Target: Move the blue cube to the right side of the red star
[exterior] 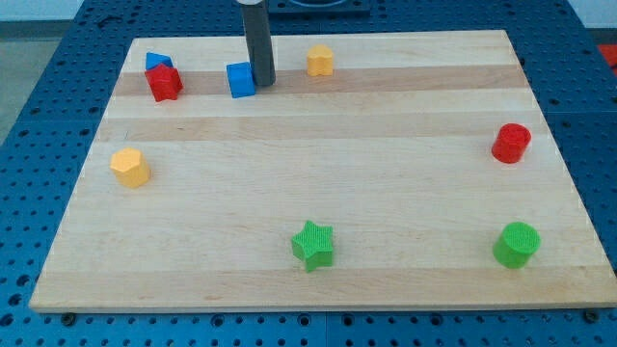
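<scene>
My tip sits in the upper middle of the frame, pressed against the right face of the blue cube. There are no jaws on this end effector, just a plain rod, so nothing is clamped. The red star waits in the upper left, a clear gap apart from the cube, with another blue block tucked behind it. The job now: a steady push toward the frame's left, centred on the cube's face so it doesn't spin, stopping just short of the star on the desk.
</scene>
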Action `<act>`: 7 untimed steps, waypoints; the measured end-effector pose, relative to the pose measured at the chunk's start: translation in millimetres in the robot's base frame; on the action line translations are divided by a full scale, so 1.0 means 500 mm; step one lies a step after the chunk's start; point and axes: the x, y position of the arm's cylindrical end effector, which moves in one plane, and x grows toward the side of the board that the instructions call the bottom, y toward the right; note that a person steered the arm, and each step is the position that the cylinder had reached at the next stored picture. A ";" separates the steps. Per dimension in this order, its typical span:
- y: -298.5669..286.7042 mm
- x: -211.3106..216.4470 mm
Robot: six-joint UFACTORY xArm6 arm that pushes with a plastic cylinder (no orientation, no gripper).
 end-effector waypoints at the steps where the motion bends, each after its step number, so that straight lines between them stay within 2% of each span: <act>1: -0.026 0.000; 5: -0.170 0.000; 6: -0.159 0.000; 7: -0.020 0.012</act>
